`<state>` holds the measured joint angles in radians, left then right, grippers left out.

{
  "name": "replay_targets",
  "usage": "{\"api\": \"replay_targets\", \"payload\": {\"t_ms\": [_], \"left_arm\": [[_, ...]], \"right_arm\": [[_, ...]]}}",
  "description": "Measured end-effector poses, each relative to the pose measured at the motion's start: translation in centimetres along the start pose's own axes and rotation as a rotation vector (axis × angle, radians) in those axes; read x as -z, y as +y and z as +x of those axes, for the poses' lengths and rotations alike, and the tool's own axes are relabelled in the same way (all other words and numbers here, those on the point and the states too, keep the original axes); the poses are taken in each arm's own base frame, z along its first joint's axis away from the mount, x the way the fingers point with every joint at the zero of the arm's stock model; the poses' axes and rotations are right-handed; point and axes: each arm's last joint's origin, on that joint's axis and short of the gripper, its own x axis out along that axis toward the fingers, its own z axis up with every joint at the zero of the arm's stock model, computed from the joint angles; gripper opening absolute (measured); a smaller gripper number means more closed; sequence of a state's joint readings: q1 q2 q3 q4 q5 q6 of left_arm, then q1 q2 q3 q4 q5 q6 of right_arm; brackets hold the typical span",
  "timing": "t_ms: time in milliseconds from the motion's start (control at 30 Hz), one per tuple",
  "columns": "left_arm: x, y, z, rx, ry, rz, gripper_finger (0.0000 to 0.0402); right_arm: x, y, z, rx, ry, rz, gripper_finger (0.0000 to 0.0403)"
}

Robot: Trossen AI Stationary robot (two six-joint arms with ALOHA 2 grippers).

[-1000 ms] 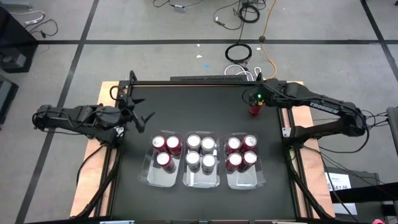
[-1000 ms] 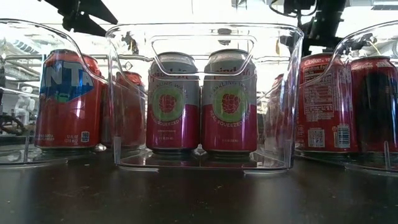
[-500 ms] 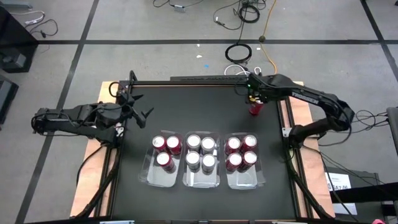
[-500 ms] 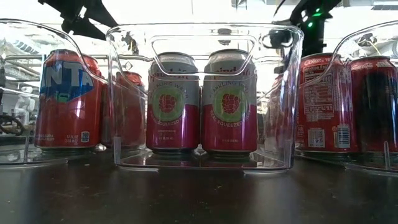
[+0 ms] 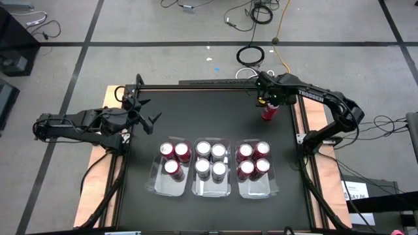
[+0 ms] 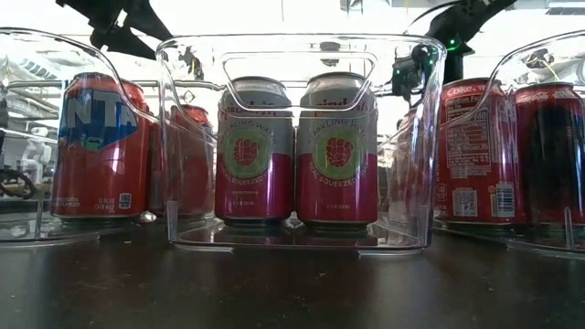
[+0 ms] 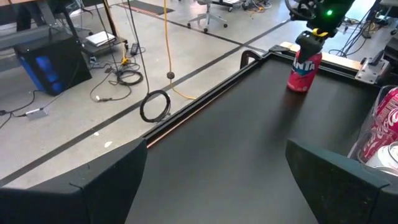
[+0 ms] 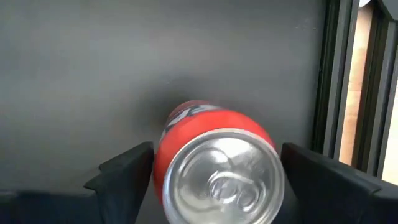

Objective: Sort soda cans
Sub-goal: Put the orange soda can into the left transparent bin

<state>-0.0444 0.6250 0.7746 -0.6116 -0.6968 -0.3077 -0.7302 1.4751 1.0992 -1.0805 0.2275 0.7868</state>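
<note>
A lone red soda can stands upright on the black table near its far right corner. It also shows in the left wrist view. My right gripper hangs over it, pointing steeply down and open. Its two fingers flank the can's silver top, and no touch shows. At the table's left edge my left gripper waits in the air, open and with nothing between its fingers. The other soda cans stand in three clear trays near the front.
The left tray holds three red cans. The middle tray holds several silver-and-pink cans. The right tray holds several red cans. A raised black rail runs along the table's right edge, close to the lone can.
My right gripper has come down over the lone red can and tipped to point more steeply downward. Its elbow has drawn in toward the table. The can has stayed where it was.
</note>
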Motion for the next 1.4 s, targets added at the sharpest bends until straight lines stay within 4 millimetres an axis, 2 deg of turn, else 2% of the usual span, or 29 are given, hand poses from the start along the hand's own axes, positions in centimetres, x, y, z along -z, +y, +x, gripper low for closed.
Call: {"api": "replay_targets", "payload": {"t_ms": [300,600,833,1000,1167,1400], "left_arm": [[0.0,0.0,0.0,0.001,0.0,0.009,0.0393],[0.0,0.0,0.0,0.001,0.0,0.009,0.0393],[0.0,0.0,0.0,0.001,0.0,0.009,0.0393],[0.0,0.0,0.0,0.001,0.0,0.008,0.0393],[0.0,0.0,0.0,0.001,-0.001,0.008,0.0393],[0.0,0.0,0.0,-0.009,-0.006,0.004,0.0393]], "right_arm": [[-0.5,-0.4,0.2,-0.009,0.024,0.024,0.0273],[0.1,-0.5,-0.4,-0.035,0.031,-0.011,0.0272],[1.2,-1.3,-3.9,-0.169,-0.099,-0.032,0.0272],[2.1,-1.2,-7.3,-0.394,-0.268,-0.055,0.0271],[2.8,-0.1,-10.5,-0.664,-0.414,-0.119,0.0271],[3.7,3.0,-12.1,-0.752,-0.458,-0.253,0.0271]]}}
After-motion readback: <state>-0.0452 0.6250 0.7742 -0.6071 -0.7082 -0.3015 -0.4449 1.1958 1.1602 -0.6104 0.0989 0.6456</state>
